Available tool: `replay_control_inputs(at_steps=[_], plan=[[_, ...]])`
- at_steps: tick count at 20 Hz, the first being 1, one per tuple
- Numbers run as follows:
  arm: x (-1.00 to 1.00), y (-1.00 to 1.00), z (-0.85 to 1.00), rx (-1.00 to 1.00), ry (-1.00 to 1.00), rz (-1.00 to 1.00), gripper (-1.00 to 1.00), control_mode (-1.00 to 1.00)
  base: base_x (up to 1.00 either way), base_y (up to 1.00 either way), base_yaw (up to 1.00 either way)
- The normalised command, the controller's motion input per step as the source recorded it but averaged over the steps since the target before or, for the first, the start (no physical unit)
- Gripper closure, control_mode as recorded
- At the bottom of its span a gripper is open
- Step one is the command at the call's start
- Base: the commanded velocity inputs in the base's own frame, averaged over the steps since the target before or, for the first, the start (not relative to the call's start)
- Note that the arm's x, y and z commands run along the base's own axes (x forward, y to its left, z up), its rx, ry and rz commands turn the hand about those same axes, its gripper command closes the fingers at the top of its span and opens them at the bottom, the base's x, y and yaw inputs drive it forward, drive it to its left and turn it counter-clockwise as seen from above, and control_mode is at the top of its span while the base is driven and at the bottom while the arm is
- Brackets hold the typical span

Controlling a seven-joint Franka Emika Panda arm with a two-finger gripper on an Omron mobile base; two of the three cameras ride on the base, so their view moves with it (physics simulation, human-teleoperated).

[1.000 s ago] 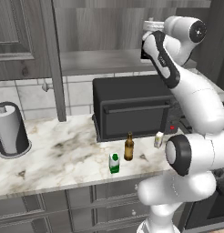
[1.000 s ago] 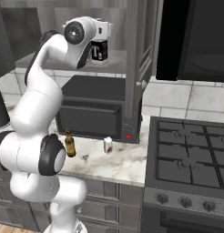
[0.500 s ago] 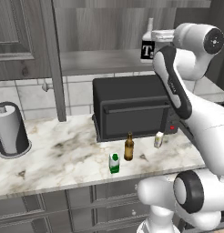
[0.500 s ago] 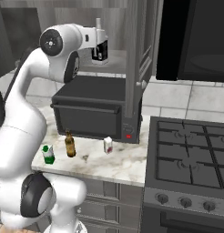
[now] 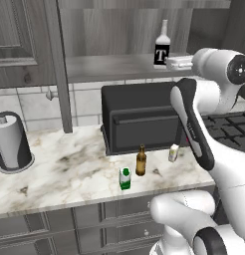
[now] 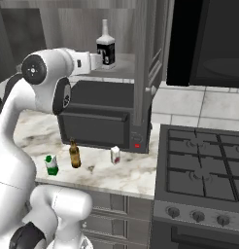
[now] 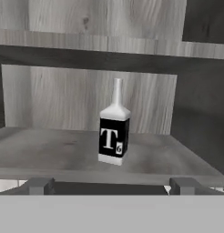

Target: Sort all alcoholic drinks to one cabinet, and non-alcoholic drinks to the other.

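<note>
**Open cabinet holding one bottle; other drinks on the tabletop**

The open cabinet [image 5: 119,67] above the black oven [image 5: 139,117] contains a single item: the white bottle [image 5: 162,46], standing upright on the shelf [image 7: 50,152], apart from the back wall. It has a long neck, squared shoulders and a black label with a white "T". The end effector [image 7: 109,184] sits just in front of the shelf edge, level with the bottle and apart from it, its fingers [image 7: 38,185] spread wide and holding nothing. On the marble tabletop [image 5: 69,169], near the oven's front, stand the slim brown beer bottle [image 5: 141,161], a green-and-white container [image 5: 125,178] just left of it, and a small white carton [image 5: 173,153] to its right. A paper-towel holder [image 5: 10,142] stands at far left.
</note>
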Motion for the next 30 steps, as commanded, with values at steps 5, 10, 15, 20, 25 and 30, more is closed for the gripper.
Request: replay_control_inputs(at_steps=[5,10,15,20,25,30], plan=[[-0.29,0.06,-0.61,0.0,0.0,0.0,-1.0,-1.0,0.0,0.0,0.0],[-0.08,0.02,-0.33,0.0,0.0,0.02,-1.0,-1.0,0.0,0.0,0.0],[0.0,0.0,-0.11,-0.03,0.1,0.1,-1.0,-1.0,0.0,0.0,0.0],[0.0,0.01,-0.16,0.0,0.14,0.17,-1.0,-1.0,0.0,0.0,0.0],[-0.03,0.03,-0.4,0.0,0.07,0.17,-1.0,-1.0,0.0,0.0,0.0],[-0.14,0.01,-0.54,0.0,0.0,0.16,-1.0,-1.0,0.0,0.0,0.0]])
